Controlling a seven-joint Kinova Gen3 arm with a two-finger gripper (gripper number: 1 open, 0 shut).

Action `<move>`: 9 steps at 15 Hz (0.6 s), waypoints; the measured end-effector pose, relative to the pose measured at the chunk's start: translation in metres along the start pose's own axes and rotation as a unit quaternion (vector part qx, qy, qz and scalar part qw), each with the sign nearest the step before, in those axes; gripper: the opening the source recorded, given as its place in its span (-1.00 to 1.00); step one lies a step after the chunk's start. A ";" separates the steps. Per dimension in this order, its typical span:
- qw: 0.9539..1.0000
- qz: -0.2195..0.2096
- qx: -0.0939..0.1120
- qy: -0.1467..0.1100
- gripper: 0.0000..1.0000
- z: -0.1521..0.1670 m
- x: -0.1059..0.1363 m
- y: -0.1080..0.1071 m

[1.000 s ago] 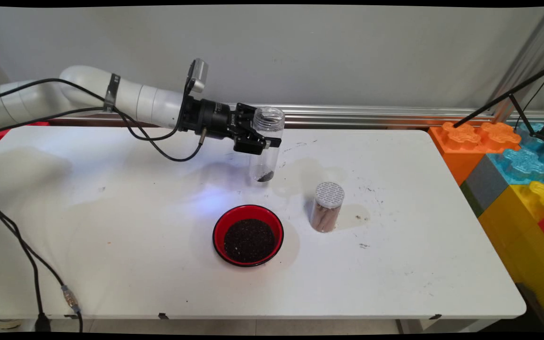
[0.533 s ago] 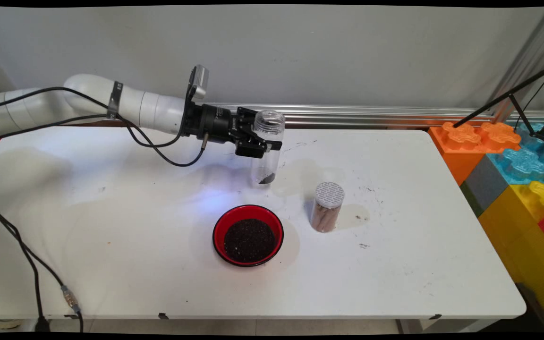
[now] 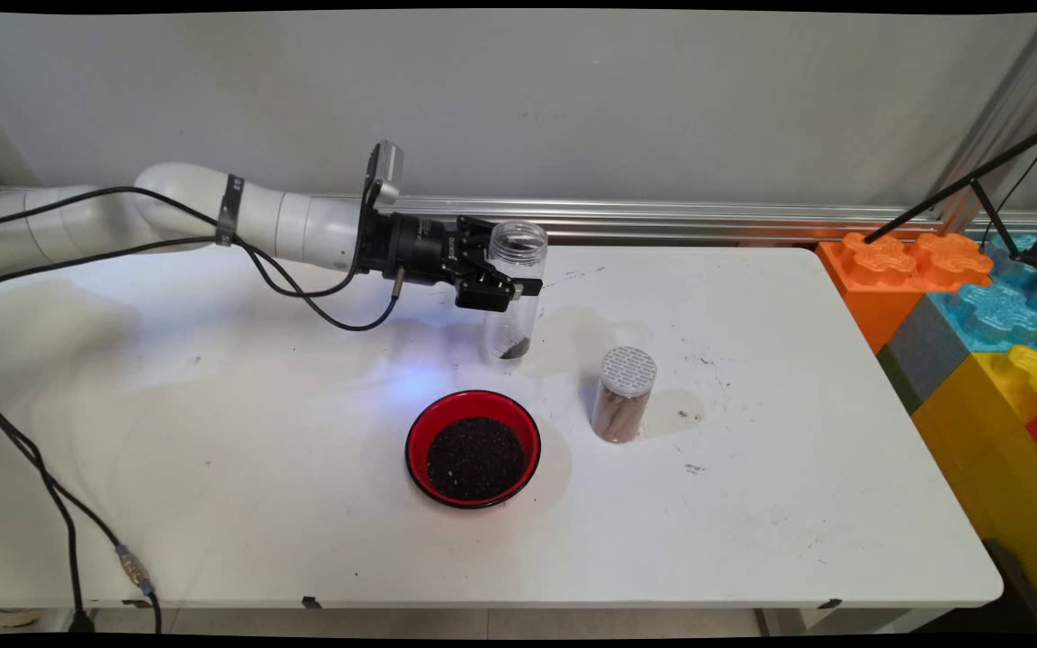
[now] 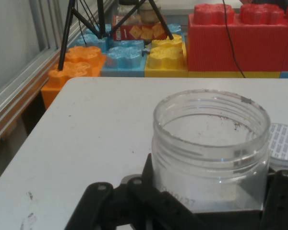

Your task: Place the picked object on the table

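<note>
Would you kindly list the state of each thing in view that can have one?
gripper: shut on the clear jar, sideways on.
clear jar: upright, lidless, nearly empty, a few dark grains at its bottom.
red bowl: upright on the table, filled with dark grains.
capped jar: upright, closed with a white perforated lid, brown contents inside.

Faint printing low on clear jar [image 4: 211, 158], bottom centre of hand view; possibly digits, not legible. Nothing else readable.
</note>
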 end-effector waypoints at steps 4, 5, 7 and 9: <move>1.000 -0.001 0.004 0.001 -1.00 0.005 -0.009 0.002; 1.000 -0.002 0.004 0.001 -1.00 0.006 -0.011 0.002; 1.000 -0.001 0.004 0.001 -1.00 0.009 -0.016 0.002; 1.000 0.003 0.003 0.001 -1.00 0.012 -0.020 0.003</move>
